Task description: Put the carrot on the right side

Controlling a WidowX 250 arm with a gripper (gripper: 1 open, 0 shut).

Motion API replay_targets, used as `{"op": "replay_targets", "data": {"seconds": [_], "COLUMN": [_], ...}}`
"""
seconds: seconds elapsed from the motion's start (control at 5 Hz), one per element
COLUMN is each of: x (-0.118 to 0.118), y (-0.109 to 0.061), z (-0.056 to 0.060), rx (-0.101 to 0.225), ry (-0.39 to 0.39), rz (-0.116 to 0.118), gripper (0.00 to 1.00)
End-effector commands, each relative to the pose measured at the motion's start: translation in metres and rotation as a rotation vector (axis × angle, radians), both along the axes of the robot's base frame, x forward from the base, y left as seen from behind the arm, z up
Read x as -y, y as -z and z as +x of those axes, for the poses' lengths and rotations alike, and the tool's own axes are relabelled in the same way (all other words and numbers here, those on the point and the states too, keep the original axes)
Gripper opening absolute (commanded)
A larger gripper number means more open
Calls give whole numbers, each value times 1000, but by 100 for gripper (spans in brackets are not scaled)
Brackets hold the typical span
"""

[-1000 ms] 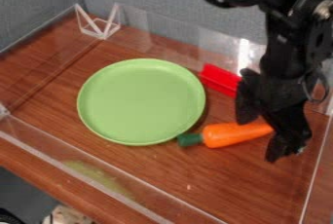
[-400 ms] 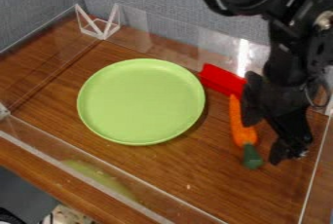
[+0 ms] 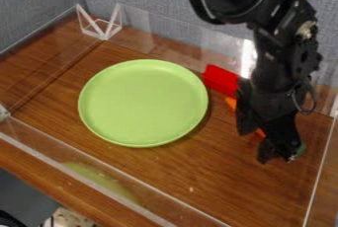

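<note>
The carrot [image 3: 234,103] lies on the wooden table right of the green plate [image 3: 142,101]. A sliver of its orange end shows next to the red block, and a little more orange and a bit of its green end show past the fingers; the rest is hidden under the black gripper [image 3: 268,137]. The gripper points down onto the table with its fingers [image 3: 283,150] astride the carrot's place. The arm's dark body blocks the gap, so I cannot tell whether the jaws press on the carrot.
A red block [image 3: 220,77] lies behind the carrot, by the plate's right rim. Clear acrylic walls [image 3: 158,206] ring the table, with the right wall close to the gripper. A white wire stand [image 3: 101,20] sits in the far left corner.
The carrot swung from lying crosswise to pointing towards the front edge. The gripper has since sunk down over it and hides most of it.
</note>
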State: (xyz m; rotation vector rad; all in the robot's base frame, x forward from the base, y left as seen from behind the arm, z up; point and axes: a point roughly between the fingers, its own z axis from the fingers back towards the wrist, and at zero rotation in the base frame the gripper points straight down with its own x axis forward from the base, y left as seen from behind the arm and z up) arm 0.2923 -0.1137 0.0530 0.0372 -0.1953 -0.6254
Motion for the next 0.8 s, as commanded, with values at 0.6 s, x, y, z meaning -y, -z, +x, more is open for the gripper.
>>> {"op": "replay_targets", "data": {"seconds": [0.6], "x": [29], "y": [-32], "z": [-10], "rx": [35], "ry": [-107], "rz": [44], "gripper": [0]}}
